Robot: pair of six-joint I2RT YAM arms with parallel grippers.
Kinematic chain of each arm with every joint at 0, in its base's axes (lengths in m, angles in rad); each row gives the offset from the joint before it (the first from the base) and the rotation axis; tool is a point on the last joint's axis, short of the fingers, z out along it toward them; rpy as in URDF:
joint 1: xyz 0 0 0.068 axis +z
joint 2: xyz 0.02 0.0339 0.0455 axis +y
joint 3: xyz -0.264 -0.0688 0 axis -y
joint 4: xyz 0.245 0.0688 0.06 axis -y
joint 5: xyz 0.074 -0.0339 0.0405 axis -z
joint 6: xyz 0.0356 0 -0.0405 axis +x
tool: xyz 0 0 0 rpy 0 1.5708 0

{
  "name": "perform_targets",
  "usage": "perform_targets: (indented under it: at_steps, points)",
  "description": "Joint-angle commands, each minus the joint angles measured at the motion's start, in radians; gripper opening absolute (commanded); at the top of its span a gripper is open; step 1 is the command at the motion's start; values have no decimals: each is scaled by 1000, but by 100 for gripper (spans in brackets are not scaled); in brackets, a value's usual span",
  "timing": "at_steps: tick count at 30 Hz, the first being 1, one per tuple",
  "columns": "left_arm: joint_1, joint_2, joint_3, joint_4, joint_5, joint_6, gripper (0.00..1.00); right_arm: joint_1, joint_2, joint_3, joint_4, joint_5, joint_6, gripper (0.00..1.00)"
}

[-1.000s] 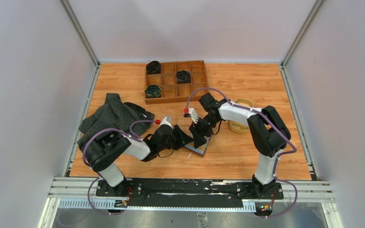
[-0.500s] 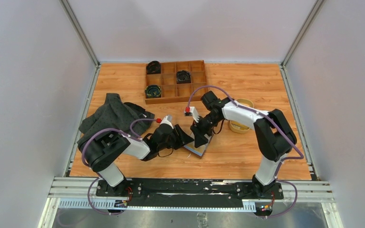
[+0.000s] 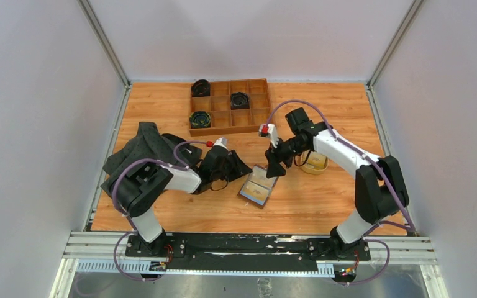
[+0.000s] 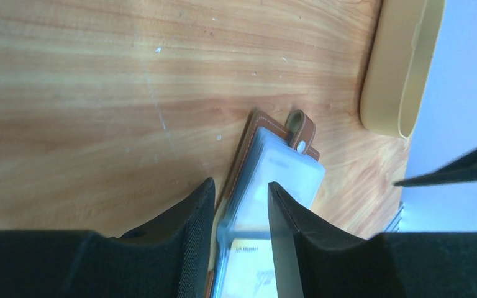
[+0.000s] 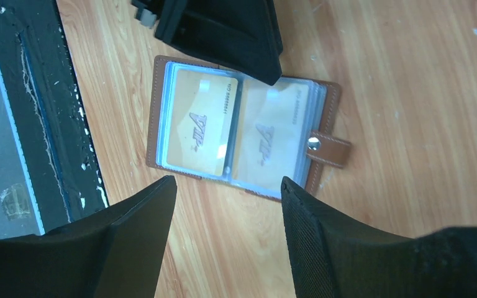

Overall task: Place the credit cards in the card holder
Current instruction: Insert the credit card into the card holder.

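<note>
Holder [image 3: 258, 185]: open on desk [image 3: 323, 205], cards [image 5: 200, 127] inside
Left hand [image 3: 243, 167]: half-open, empty, beside holder
Right hand [image 3: 276, 169]: wide, empty, at holder's far end

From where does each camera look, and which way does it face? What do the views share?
Top external: high behind the arm bases, facing down on the wooden table; shows both arms, left gripper and right gripper.
Left wrist: low, facing along the table at the open brown leather card holder; its two black fingers show.
Right wrist: above, facing down on two yellow-gold cards in the holder; its fingers show.
Shared: all see the card holder; top and left wrist see the tan oval dish.
</note>
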Motion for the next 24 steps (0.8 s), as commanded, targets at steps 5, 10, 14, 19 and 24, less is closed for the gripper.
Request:
perform_targets:
  at_steps: [5, 10, 14, 19, 24]
  points:
    - [29, 112, 161, -144, 69, 151, 38, -80, -238, -46, -11, -29, -35, 66]
    - [67, 82, 283, -297, 39, 287, 40, -144, -423, -88, 33, -43, -34, 67]
    - [75, -42, 346, -426, -53, 440, 43, -151, -555, -159, 84, -62, -65, 85]
    - [75, -297, 298, -475, -105, 578, 47, -152, -560, -244, 132, -197, -13, 97]
    - [76, -674, 132, -480, -202, 644, 65, -151, -484, -251, 143, -193, 6, 96]
